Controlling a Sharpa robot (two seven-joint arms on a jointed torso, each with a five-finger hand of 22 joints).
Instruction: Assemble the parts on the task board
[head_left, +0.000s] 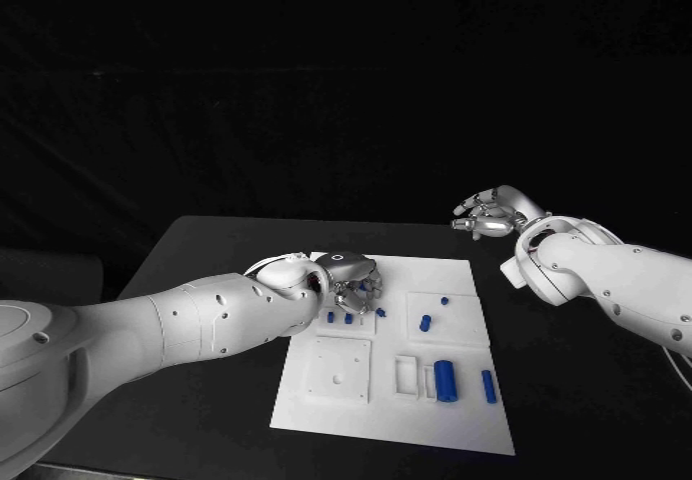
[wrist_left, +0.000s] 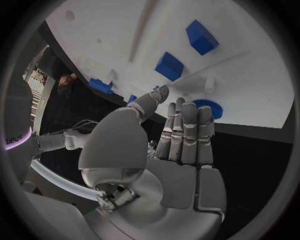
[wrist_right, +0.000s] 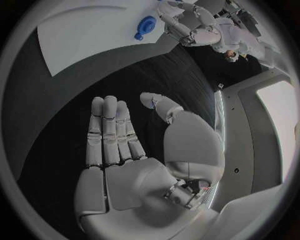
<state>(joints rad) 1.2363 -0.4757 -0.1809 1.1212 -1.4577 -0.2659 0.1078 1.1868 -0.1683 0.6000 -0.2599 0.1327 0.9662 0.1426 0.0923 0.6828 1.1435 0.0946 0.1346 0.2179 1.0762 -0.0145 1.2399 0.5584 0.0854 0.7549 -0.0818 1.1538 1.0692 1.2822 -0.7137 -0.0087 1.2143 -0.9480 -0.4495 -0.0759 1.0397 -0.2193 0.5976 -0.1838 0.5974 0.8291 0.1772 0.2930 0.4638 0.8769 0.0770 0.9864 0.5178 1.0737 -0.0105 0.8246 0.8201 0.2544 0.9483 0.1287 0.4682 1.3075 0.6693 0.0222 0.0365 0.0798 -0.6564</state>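
The flat white rectangular task board (head_left: 397, 400) lies in the middle of the black table (head_left: 202, 250). The left silver hand (head_left: 343, 278) hovers over the board's far left corner, fingers extended side by side and pointing down toward the board, holding nothing; in the left wrist view the same hand (wrist_left: 165, 150) shows straight fingers (wrist_left: 187, 132) just short of a round blue toothed part (wrist_left: 209, 107) seated on the board. Two small blue block parts (head_left: 340, 318) stand just beside that hand's fingertips. A small blue peg (head_left: 424, 323) lies in the far right recess, and a larger blue cylinder (head_left: 447, 381) and a slim blue bar (head_left: 489, 386) lie near the board's right edge. The right silver hand (head_left: 490, 215) is raised beyond the board's far right corner, well apart from it, fingers loosely spread and empty; the right wrist view shows its palm (wrist_right: 134, 165) flat and open over bare table.
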